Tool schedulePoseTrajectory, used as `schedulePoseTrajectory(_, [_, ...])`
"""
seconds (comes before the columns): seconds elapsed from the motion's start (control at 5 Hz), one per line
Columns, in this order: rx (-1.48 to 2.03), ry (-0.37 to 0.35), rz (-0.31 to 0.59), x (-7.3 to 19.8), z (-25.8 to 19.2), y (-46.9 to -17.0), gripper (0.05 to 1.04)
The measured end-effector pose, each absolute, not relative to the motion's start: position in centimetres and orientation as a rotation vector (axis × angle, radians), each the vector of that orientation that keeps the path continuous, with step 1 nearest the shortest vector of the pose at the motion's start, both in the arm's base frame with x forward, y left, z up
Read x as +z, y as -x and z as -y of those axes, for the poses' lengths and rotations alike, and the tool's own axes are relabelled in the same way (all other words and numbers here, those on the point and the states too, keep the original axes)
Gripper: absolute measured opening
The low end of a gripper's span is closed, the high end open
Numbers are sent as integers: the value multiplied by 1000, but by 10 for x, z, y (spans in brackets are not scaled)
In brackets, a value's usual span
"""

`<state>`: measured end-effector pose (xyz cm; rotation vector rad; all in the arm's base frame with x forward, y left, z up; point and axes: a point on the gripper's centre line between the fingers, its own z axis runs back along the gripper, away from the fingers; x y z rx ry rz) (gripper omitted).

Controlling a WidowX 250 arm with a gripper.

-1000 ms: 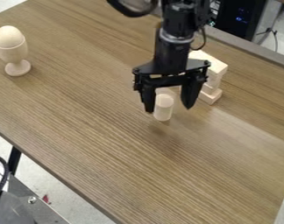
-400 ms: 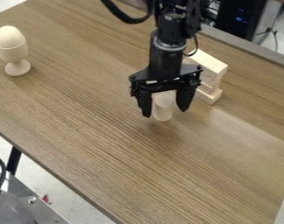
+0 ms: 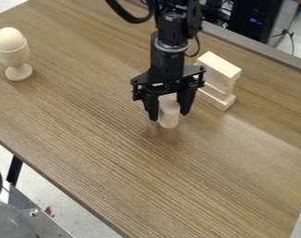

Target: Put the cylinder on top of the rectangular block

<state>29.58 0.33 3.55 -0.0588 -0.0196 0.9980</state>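
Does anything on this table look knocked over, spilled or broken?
No, nothing stands out: the pale wooden cylinder stands upright, the pale wooden blocks are stacked, and the cream egg sits in its wooden cup.

- Arm (image 3: 170, 44): upper end cut by top edge.
- Tabletop (image 3: 178, 186): cropped at right and bottom.
- Cylinder (image 3: 169, 119): upper end apparently partly behind gripper (image 3: 170, 116).

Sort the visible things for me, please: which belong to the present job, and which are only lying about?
For the job:
pale wooden cylinder
stacked pale rectangular wooden blocks
black robot gripper

Only lying about:
cream egg-shaped piece
pale wooden egg cup
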Motion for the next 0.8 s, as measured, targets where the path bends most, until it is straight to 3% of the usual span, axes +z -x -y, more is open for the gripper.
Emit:
schedulePoseTrajectory(0.2, [1009,48,1,38,-3,-293,522])
schedulePoseTrajectory(0.4, [1015,73,65,73,2,-305,522])
schedulePoseTrajectory(0.8, [1041,95,86,129,20,-323,522])
